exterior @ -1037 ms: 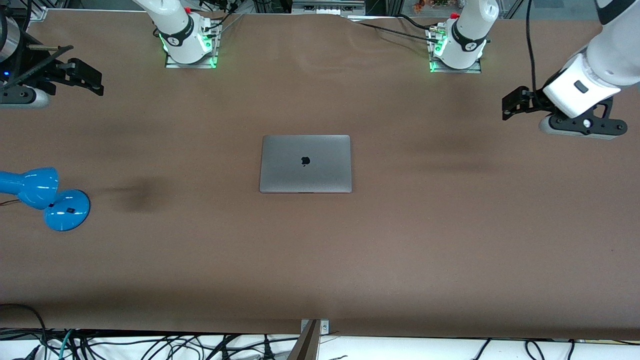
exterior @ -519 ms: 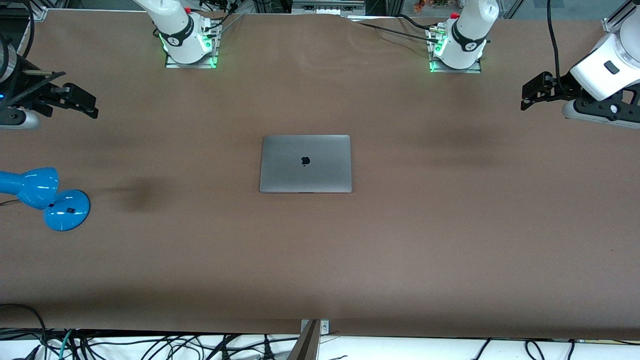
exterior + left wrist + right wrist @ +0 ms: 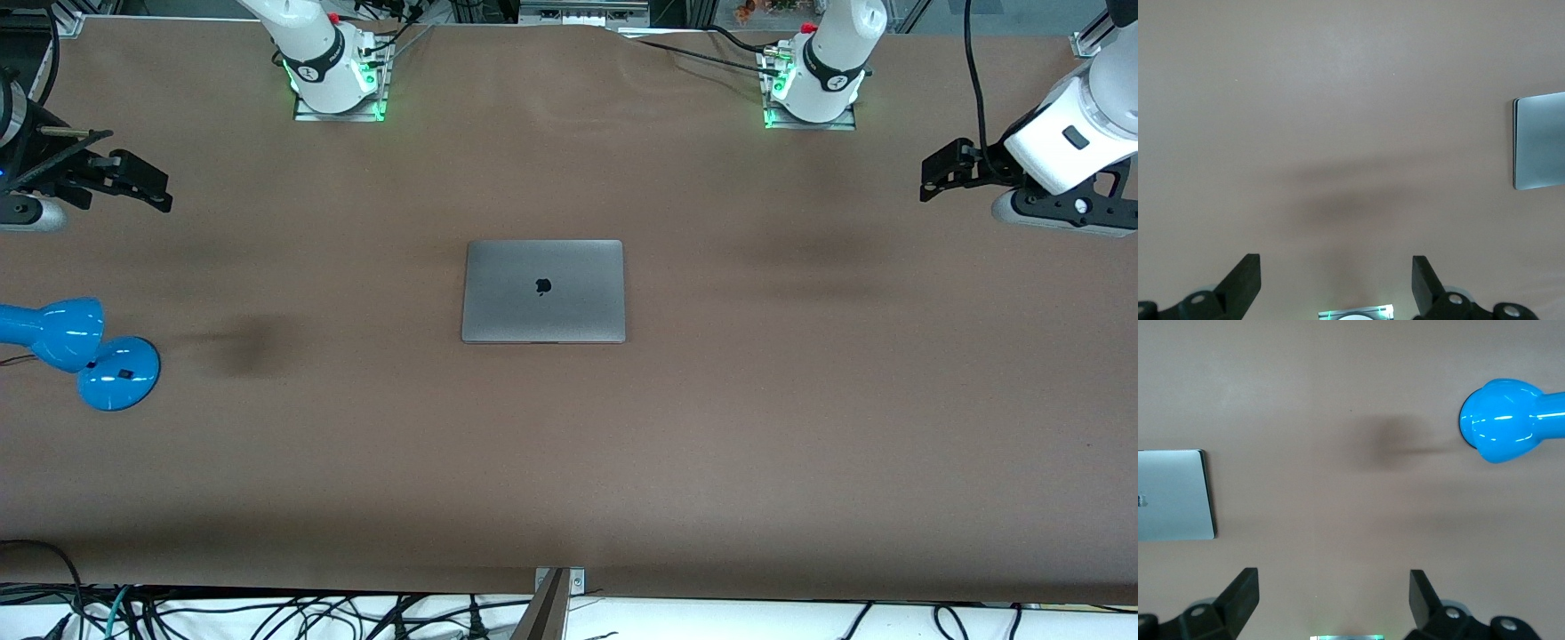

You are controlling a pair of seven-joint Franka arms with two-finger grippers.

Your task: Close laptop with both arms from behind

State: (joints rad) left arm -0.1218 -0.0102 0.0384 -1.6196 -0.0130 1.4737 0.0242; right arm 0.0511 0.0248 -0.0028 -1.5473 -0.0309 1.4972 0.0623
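Observation:
The laptop (image 3: 543, 291) lies in the middle of the brown table with its grey lid flat down and the black logo facing up. A part of it shows in the left wrist view (image 3: 1540, 141) and in the right wrist view (image 3: 1173, 495). My left gripper (image 3: 942, 173) hangs open over the left arm's end of the table, well away from the laptop, with nothing between its fingers (image 3: 1336, 267). My right gripper (image 3: 147, 188) hangs open over the right arm's end of the table, also with nothing in it (image 3: 1333, 583).
A blue desk lamp (image 3: 71, 347) lies at the right arm's end of the table, nearer the front camera than the right gripper; its head shows in the right wrist view (image 3: 1505, 420). The arm bases (image 3: 333, 80) (image 3: 813, 84) stand along the table's edge farthest from the camera.
The left gripper has drawn slightly outward toward its end of the table, and the right one has come a little lower and nearer the front camera, both staying open. The left one then came slightly back. The laptop has not moved.

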